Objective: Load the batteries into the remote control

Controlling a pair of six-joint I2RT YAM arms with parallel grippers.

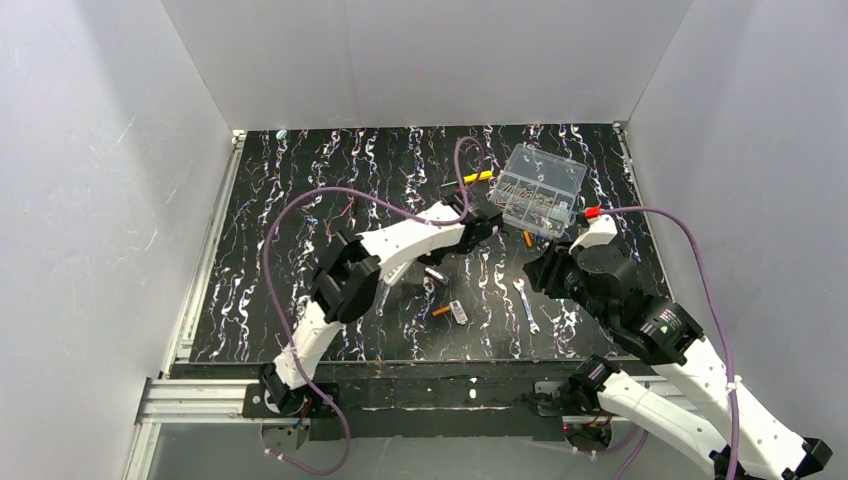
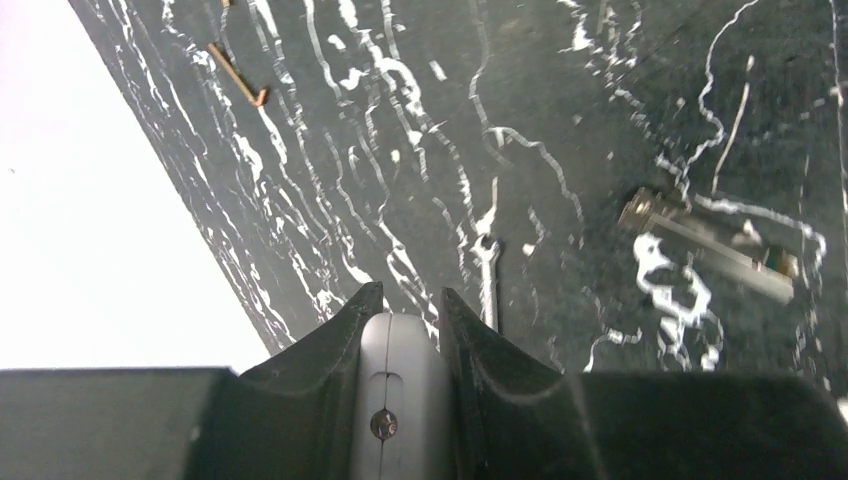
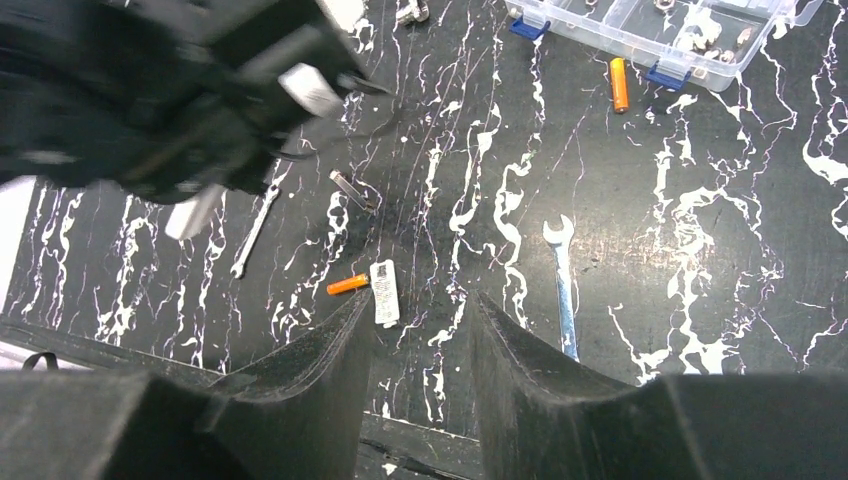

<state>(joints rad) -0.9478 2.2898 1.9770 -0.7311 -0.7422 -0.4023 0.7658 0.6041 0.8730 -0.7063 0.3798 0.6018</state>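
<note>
Black, white-veined worktop point(image 1: 330, 150) sits inside white walls point(image 1: 90, 200), and both arms come in over it from the near edge. The left arm point(image 1: 410, 240) extends towards the middle. The left fingers point(image 2: 320, 380) are clamped on a pale grey piece point(image 2: 400, 365) with a rounded end and a small screw; what that piece is I cannot tell. The right arm point(image 1: 660, 335) bends in from the other side. The right fingers point(image 3: 300, 400) stand apart with nothing between them, above the front-centre of the worktop. At the back right sits a clear compartment box point(image 1: 541, 189) with small metal parts in its cells and blue latches on its front. A yellow-handled screwdriver point(image 1: 478, 177) lies just left of the box. A blue-tinted spanner point(image 3: 562, 280) lies near the front, well right of a smaller silver spanner point(image 3: 255, 228). Between those two lies the remote control's battery cover, flat on the worktop with its grey-marked face up, touched by neither arm. One battery point(image 3: 347, 285) lies just beside its left edge, pointing at it; whether they touch I cannot say. The other battery point(image 3: 620, 84) lies just in front of the box, apart from it. A silvery stub point(image 3: 355, 190) rests behind the battery cover, and a thin L-shaped key point(image 2: 238, 75) lies near a wall.
</note>
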